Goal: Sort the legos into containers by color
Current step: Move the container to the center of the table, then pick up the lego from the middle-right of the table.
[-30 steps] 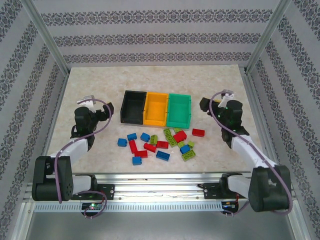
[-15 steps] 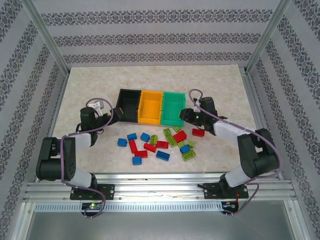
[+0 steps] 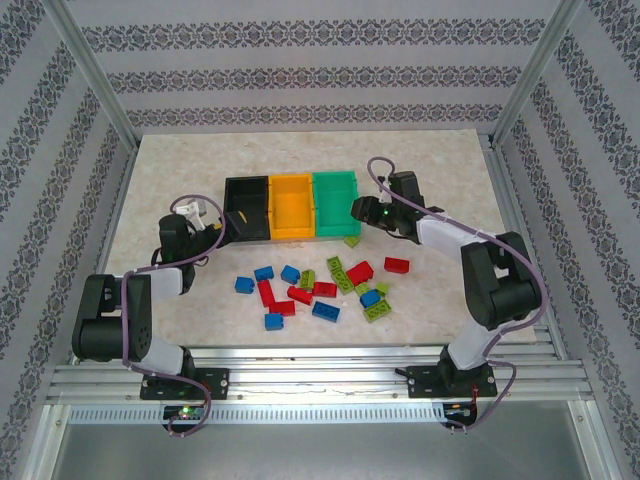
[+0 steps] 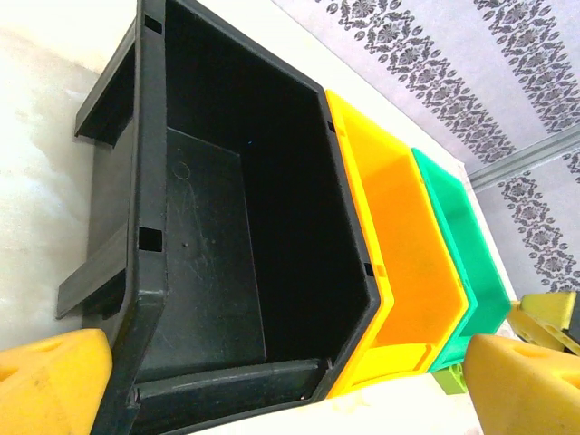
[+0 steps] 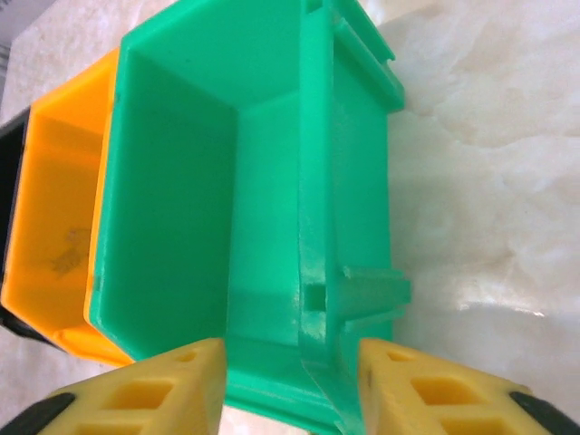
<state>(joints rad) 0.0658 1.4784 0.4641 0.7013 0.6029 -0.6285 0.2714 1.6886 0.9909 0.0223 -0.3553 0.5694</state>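
On the table [image 3: 180, 165], steady the empty containers [image 3: 292, 232] square — right gripper [image 5: 290, 353] half-open astride the green bin [image 5: 172, 208] near wall, left gripper [image 4: 290, 362] wide at the black bin [image 4: 217, 254] — without shoving into the legos [image 3: 300, 294] scattered just in front.

On a pale marbled table [image 4: 36, 181], a black bin [image 4: 149, 272], an orange-yellow bin [image 4: 399, 272] and a green bin [image 4: 462, 245] sit joined in a row, left to right, tops open. The left gripper [image 4: 288, 388] holds its yellow fingertips [image 4: 50, 381] wide apart, flanking the black bin's end.
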